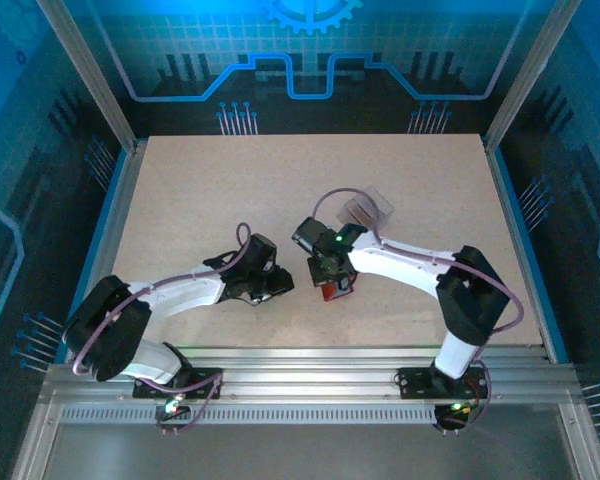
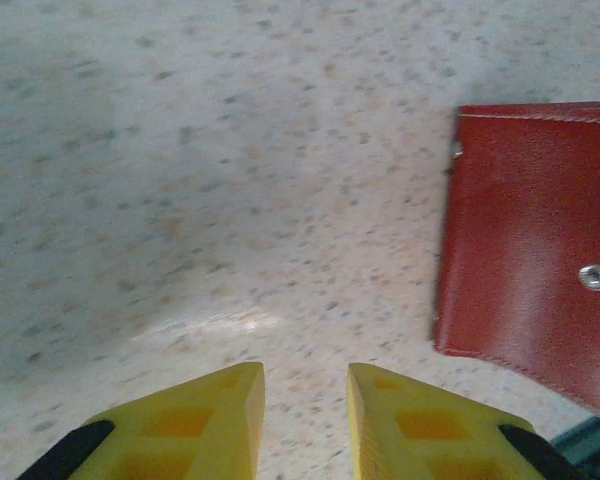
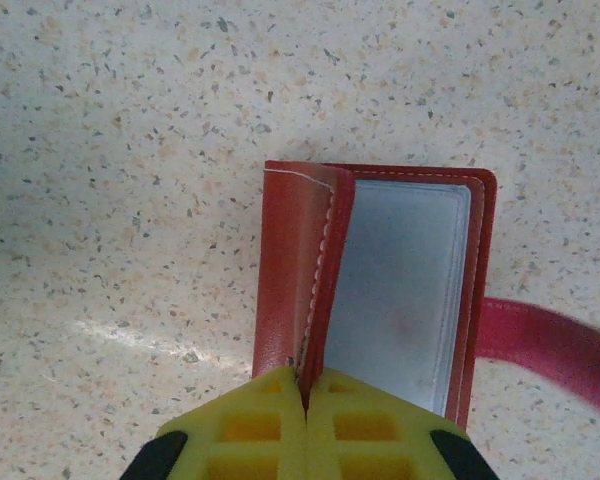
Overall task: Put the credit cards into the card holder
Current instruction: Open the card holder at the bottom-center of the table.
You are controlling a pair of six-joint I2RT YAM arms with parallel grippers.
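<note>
Most of the card holder (image 1: pixel 331 293) hides beneath the right gripper (image 1: pixel 328 274).

The small, flat, dark-red folding leather card holder (image 1: pixel 333 291) lay on the pale speckled composite table (image 1: pixel 230 190), near its front edge and about midway across. My right gripper (image 3: pixel 305 380) stood at the holder's near end, jaws closed on the edge of one raised flap. The other flap lay flat on the table beside it, pocket upward. My left gripper (image 2: pixel 305 375) sat just left of the holder, apart from it, fingers parted over bare table. The thin, pale, partly see-through plastic credit cards (image 1: pixel 368 210) lay on the table behind the holder, slightly to its right, apart from it.
</note>
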